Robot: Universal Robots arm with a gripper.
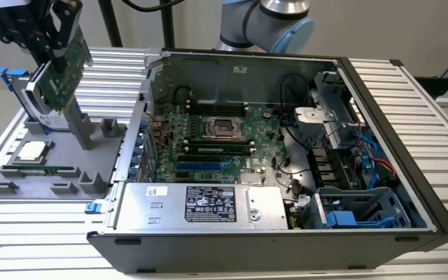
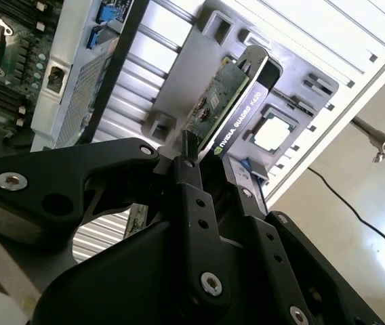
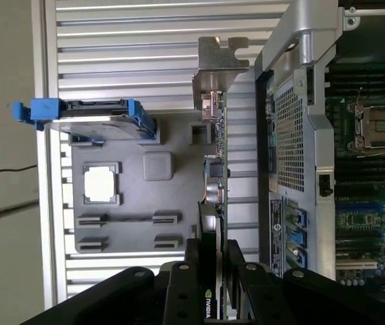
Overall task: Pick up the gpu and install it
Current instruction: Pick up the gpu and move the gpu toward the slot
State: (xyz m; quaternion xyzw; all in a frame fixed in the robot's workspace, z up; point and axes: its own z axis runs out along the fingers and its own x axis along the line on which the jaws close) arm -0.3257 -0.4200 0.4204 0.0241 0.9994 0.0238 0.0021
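Gripper: the gripper sits at the far end of the exterior view's left, high over the gray parts tray. In both wrist views its black fingers flank the card from either side.

Jaws: clamped on the gpu, one finger on each face of the board.

Gpu: the gpu hangs from the gripper, tilted, green board facing the camera in the exterior view. Its silver bracket points away from that camera.

Gpu, wrist views: in the second wrist view the green board and black cooler face run away from the fingers. In the first wrist view the card is seen edge-on, between the tray and the case wall.

Tray: it carries a square processor, a narrow memory stick nearer the camera, and a hard drive with blue rails at its far end.

Computer case: the open computer case lies on the slatted table, to the exterior view's right of the tray and just beside it.

Motherboard: the motherboard lies exposed inside the case, with a silver power supply along the case's near side.

Arm: a silver and blue arm joint stands behind the case's far wall.
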